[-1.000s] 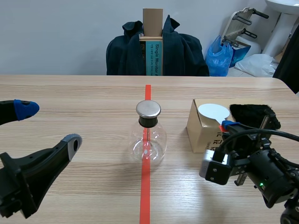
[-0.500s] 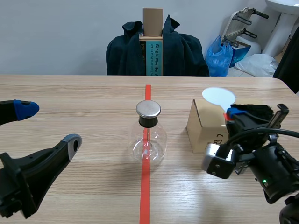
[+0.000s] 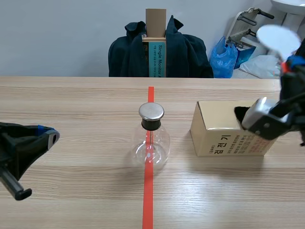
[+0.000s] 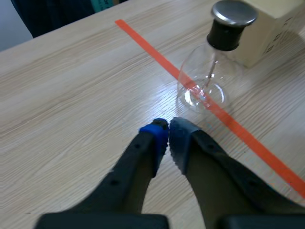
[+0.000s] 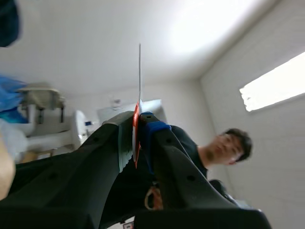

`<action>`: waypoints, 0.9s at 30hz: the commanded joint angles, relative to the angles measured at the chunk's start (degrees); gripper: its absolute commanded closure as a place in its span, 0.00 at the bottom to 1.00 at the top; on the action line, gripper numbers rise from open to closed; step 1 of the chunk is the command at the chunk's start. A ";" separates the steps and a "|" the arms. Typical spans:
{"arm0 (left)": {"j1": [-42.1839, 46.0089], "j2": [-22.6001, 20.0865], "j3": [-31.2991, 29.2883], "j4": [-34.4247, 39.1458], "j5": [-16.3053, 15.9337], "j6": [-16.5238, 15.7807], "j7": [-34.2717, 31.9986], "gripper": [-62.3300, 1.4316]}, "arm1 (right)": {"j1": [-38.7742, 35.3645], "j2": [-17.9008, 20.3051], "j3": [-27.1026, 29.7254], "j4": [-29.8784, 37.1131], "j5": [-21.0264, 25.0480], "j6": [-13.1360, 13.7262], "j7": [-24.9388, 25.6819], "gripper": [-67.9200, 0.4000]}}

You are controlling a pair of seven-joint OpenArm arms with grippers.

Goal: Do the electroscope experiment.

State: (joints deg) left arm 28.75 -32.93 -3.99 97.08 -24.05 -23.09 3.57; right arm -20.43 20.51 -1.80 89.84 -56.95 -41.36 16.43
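Flask ahead of the left gripper, disc raised in the right gripper

The flask [image 4: 205,81] stands on the tape line [image 3: 148,200], ahead and to the right of the left gripper [image 4: 167,130], apart from it. The box [image 3: 224,136] sits beyond the flask. The right gripper [image 3: 290,64] hangs above the box's outer end, the disc [image 3: 278,38] clamped between its fingers and rising above them.

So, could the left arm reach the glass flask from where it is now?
Probably yes: only bare table lies between the shut left pincer and the flask, though it would need to open first.
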 commanded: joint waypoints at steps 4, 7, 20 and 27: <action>-10.34 -0.59 5.09 -11.58 -0.37 -4.70 -2.71 0.95 | -1.53 0.94 3.96 7.30 4.11 -3.50 -0.02 0.98; -17.09 -0.57 9.25 -20.59 -0.31 -7.82 -7.67 0.95 | -2.01 0.94 5.66 10.40 5.16 -3.50 -0.02 0.98; -38.32 5.92 29.51 -47.21 6.49 -9.49 -24.41 0.95 | -2.14 0.94 7.80 12.50 5.16 -3.50 3.85 0.98; -40.48 9.62 32.59 -53.24 12.63 -9.46 -31.32 0.93 | -1.99 0.94 6.69 12.50 6.43 0.17 5.29 0.98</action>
State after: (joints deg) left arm -11.44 -23.29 29.08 42.19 -11.46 -32.21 -26.48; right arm -22.90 20.78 5.32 102.06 -50.89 -41.04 21.45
